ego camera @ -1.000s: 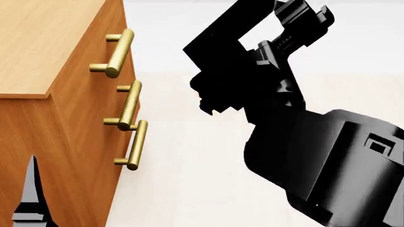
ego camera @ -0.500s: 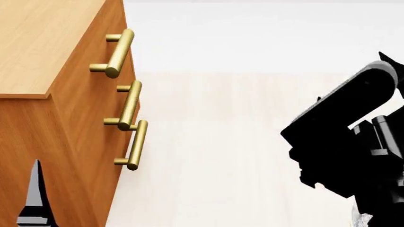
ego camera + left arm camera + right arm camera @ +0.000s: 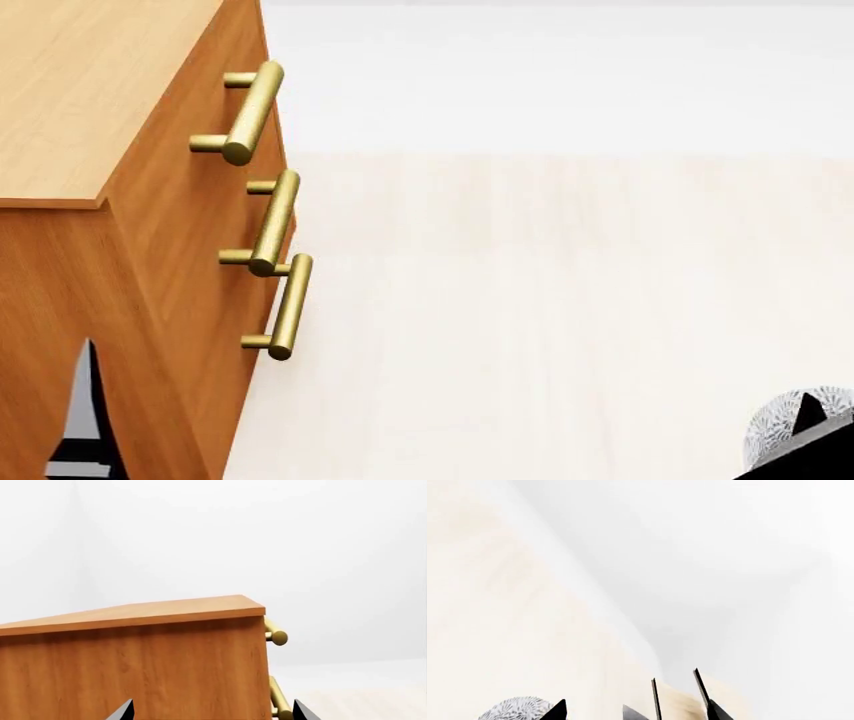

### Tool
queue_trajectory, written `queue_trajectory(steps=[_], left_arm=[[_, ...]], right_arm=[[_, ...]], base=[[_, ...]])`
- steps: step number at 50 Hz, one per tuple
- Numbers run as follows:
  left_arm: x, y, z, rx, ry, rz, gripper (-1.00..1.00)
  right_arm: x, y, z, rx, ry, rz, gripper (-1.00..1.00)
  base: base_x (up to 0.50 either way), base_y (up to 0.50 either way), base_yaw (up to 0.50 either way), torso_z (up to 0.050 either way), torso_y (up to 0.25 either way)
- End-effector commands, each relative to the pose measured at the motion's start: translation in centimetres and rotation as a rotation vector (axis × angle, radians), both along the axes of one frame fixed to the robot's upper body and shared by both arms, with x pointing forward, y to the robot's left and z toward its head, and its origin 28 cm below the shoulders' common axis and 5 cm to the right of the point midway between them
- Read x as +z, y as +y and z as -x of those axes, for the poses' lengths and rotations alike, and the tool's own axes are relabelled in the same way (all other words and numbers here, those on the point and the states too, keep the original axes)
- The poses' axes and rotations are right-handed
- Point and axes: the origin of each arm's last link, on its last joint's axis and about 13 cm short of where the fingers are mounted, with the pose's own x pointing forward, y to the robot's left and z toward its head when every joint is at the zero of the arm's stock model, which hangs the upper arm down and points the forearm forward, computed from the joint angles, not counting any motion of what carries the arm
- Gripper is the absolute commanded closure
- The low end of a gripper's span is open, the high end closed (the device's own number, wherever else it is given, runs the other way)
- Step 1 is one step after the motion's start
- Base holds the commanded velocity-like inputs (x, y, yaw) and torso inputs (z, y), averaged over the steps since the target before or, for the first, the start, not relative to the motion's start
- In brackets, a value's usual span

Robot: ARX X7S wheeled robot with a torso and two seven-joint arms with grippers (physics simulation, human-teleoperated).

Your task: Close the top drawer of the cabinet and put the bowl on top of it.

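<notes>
In the right wrist view only the two dark fingertips of the right gripper [image 3: 635, 709] are seen, set well apart with nothing between them. The bowl [image 3: 516, 709] lies on the pale floor [image 3: 507, 605] just outside one tip, not between the jaws; in the head view it shows at the lower right corner [image 3: 787, 432], partly hidden by a dark part of the arm.

The left gripper [image 3: 212, 711] is seen likewise only as two tips, spread wide and empty, facing the side of the cabinet [image 3: 133, 665]. In the head view one left finger [image 3: 84, 420] is seen against the cabinet's side.

The top drawer [image 3: 227, 120] sits flush with the two below it; its handle [image 3: 248, 110] projects over the floor. The bowl lies well apart from the cabinet.
</notes>
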Motion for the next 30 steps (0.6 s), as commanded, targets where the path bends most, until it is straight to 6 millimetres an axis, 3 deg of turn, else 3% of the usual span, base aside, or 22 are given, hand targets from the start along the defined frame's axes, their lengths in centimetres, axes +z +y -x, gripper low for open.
queue_trajectory(steps=[1, 11, 30], left_arm=[[-0.1, -0.1, -0.1, -0.003, 0.002, -0.003, -1.00], [0.0, -0.1, -0.1, -0.004, -0.001, -0.007, -1.00], [-0.1, -0.2, 0.0, -0.005, 0.001, -0.006, -1.00]], right_arm=[[-2.7, -0.9, 2.4, -0.066, 0.064, -0.014, -1.00], [-5.3, -1.4, 3.5, -0.098, 0.093, -0.039, -1.00], [-6.6, -1.9, 4.3, -0.086, 0.143, -0.040, -1.00]], base=[[0.00, 0.00, 0.00, 0.000, 0.000], [0.00, 0.00, 0.00, 0.000, 0.000], [0.00, 0.00, 0.00, 0.000, 0.000]])
